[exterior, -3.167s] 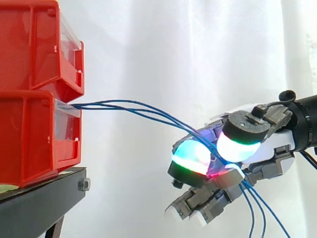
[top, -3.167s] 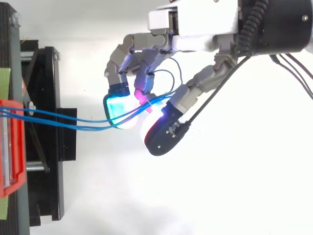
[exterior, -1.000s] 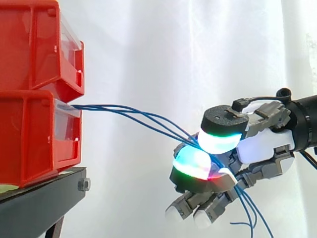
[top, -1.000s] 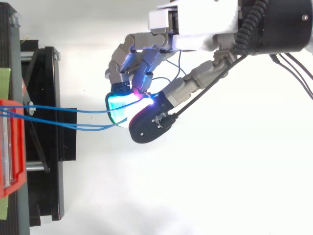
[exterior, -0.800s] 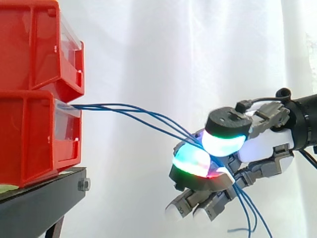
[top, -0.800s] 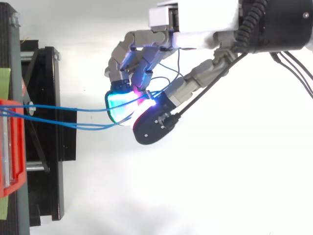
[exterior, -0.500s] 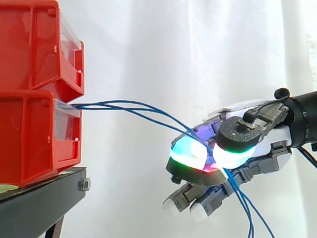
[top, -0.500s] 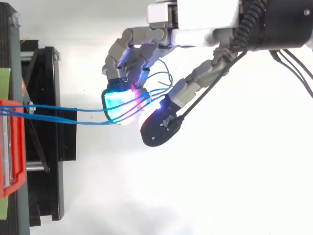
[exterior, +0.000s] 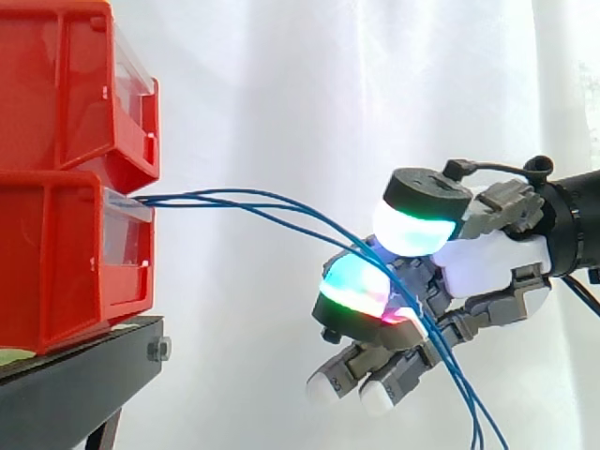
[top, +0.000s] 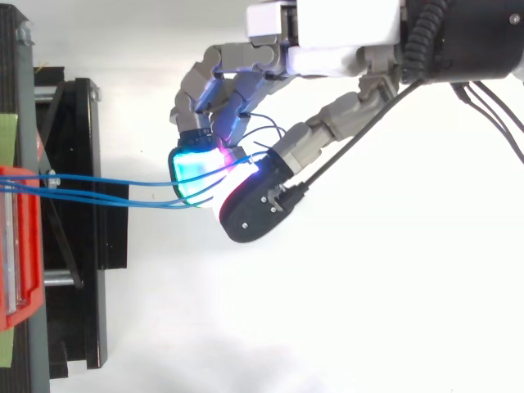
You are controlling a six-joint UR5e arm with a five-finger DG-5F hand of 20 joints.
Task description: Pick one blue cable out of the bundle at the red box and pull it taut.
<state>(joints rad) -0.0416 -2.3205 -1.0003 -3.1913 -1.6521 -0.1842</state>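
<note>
Three thin blue cables (exterior: 272,208) leave the front of the lower red bin (exterior: 56,253), sag rightward into my hand (exterior: 478,267), then hang down below it. The hand floats right of the bins with its fingers curled under the cables. They lie across a cyan-green finger pad (exterior: 354,286), and a red glow shows just behind it. The thumb pad (exterior: 412,230) stands a little above the cables, with a small gap. In the top view the cables (top: 115,190) run from the bin (top: 16,246) to the glowing pad (top: 192,172), where the thumb overlaps them.
A second red bin (exterior: 66,84) is stacked on the lower one, both on a black stand (exterior: 75,384) at the left. A white curtain hangs behind. Open space lies between the bins and the hand.
Since half a second ago the thumb has lifted off the cables and swung over the finger pad. The hand has stayed about where it was, and the cables still sag.
</note>
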